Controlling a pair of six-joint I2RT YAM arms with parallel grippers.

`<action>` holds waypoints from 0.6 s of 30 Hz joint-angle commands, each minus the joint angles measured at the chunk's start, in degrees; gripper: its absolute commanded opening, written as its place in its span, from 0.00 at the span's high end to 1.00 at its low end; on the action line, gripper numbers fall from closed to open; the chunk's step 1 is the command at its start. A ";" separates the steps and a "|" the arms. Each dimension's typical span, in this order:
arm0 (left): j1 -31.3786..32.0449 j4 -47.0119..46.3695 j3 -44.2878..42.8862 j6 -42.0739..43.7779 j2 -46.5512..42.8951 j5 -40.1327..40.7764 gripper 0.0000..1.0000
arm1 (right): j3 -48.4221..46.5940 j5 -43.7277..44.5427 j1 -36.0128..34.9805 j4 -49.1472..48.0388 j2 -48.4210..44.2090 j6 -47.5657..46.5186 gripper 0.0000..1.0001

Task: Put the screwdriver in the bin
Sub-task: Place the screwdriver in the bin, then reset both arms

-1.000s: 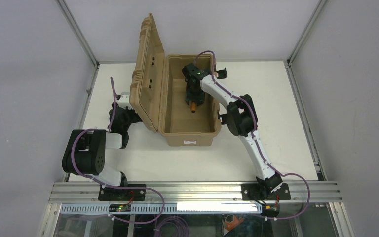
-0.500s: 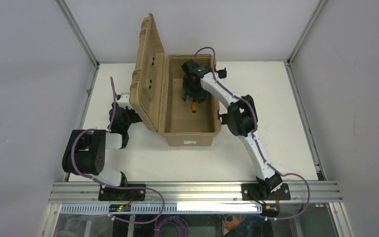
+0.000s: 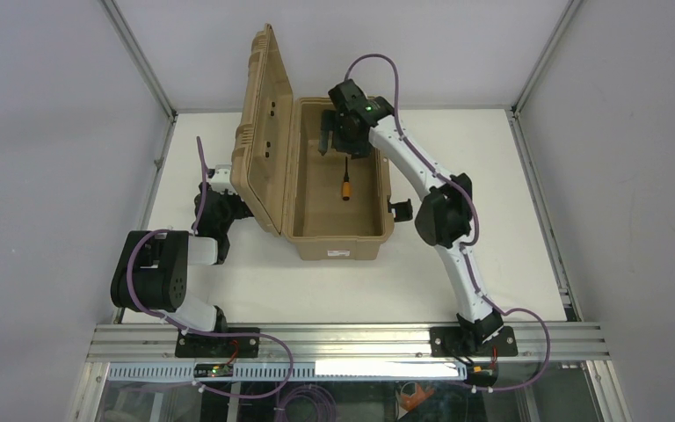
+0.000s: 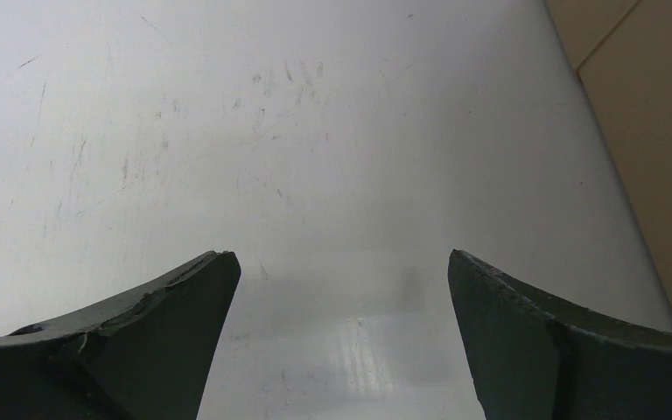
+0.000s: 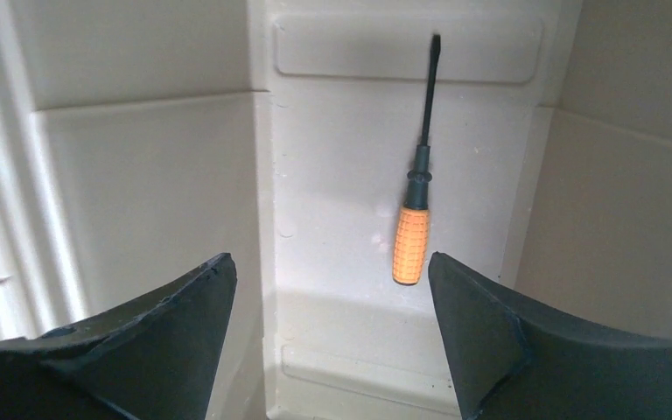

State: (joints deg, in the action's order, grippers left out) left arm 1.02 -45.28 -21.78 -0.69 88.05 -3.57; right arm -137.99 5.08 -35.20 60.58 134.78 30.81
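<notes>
scuffed white table [image 3: 510, 176], aluminium rail [image 3: 343, 338], grey walls [image 3: 44, 132]

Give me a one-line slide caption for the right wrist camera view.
Open right gripper hovers above the orange-handled screwdriver lying loose on the floor of the tan bin.

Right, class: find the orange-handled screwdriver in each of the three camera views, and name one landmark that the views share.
Top external: the screwdriver lies on the floor of the bin, in its far half, handle toward the arms' bases.
Left wrist: not in it; only the table and a tan bin edge at upper right.
Right wrist: right of centre, on the bin floor, handle lowest.
Shared landmark: the tan bin.
</notes>
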 commanded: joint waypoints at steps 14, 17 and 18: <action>-0.32 -1.88 0.34 -0.63 -1.74 -1.25 0.01 | -3.55 3.45 0.60 -0.89 -19.81 -8.16 0.05; -0.31 -1.84 0.34 -0.64 -1.74 -1.25 0.01 | 0.40 4.69 1.74 -3.20 -24.25 -10.01 0.05; -0.36 -1.83 0.34 -0.63 -1.74 -1.23 0.01 | 2.13 5.26 2.46 -4.33 -25.81 -10.53 0.05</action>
State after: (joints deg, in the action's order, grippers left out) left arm 1.02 -45.28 -21.78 -0.71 88.05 -3.57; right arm -138.93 7.38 -34.61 59.96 117.01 23.79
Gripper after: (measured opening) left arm 0.992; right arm 0.949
